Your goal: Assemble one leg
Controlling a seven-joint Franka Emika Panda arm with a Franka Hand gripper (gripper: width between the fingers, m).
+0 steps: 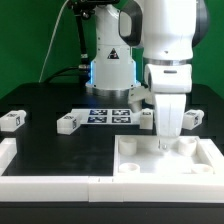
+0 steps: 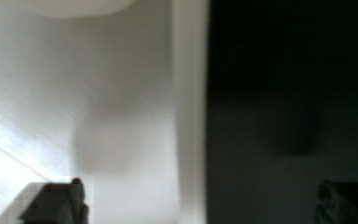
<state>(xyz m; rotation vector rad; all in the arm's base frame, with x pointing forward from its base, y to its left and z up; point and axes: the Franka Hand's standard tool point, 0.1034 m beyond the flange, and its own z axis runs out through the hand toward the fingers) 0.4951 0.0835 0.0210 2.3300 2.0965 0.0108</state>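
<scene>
Three small white legs lie on the black table in the exterior view: one at the far left [image 1: 12,120], one left of the marker board [image 1: 68,123], one at the right [image 1: 192,119]. A further white piece [image 1: 147,121] shows just behind the arm. My gripper [image 1: 168,146] hangs low over the far wall of the large white tray-like part [image 1: 160,172]. In the wrist view the gripper [image 2: 197,208] is open with its fingers [image 2: 51,205] wide apart. They straddle the tray's white edge [image 2: 105,120] and the dark table. It holds nothing; no leg shows there.
The marker board [image 1: 110,113] lies in front of the robot base. A white L-shaped rail [image 1: 40,175] runs along the table's front at the exterior view's left. The arm's base [image 1: 110,65] stands at the back.
</scene>
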